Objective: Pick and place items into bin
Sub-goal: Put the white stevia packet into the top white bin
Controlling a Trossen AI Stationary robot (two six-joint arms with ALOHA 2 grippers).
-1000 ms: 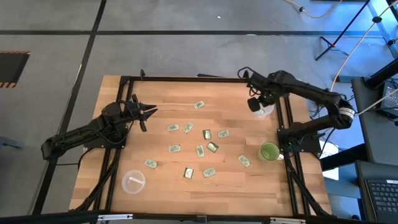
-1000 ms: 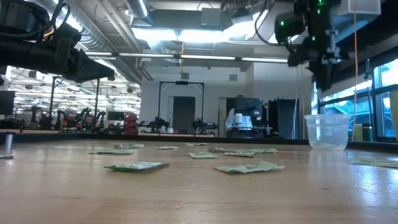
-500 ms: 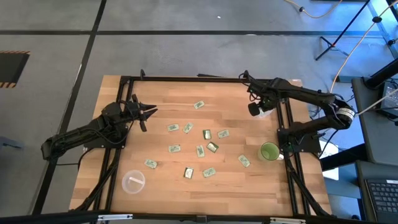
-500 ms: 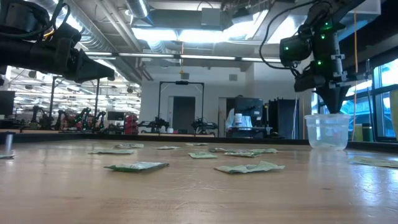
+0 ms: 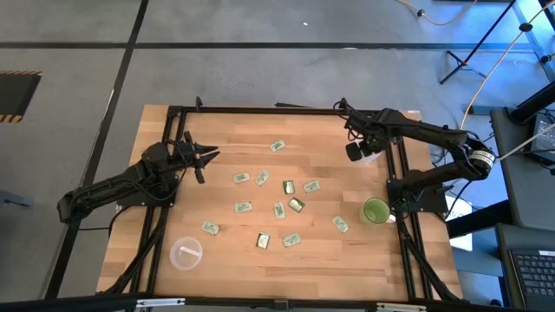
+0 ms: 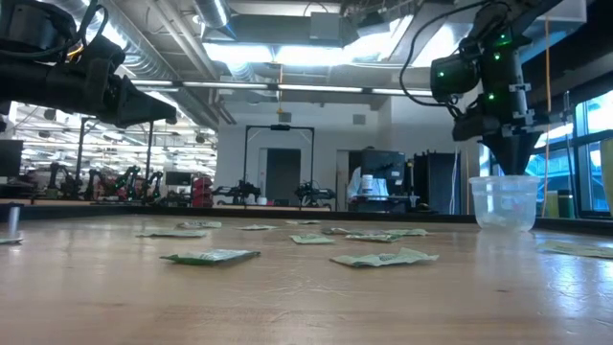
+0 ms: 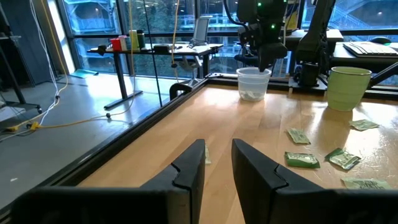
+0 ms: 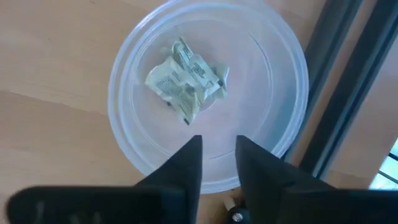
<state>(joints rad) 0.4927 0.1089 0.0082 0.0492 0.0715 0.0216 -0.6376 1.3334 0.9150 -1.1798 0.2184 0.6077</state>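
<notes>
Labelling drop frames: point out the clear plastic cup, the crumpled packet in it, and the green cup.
clear plastic cup [image 8: 283, 56]: right wrist view, rim.
crumpled packet [image 8: 185, 81]: right wrist view, middle.
green cup [image 5: 375, 211]: high view, inside.

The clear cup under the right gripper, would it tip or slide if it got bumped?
The clear cup looks thin-walled and holds only crumpled packets, so it is probably very light and would slide on the smooth table. Its wide, low shape suggests sliding rather than tipping. The right gripper hangs just above it.
</notes>
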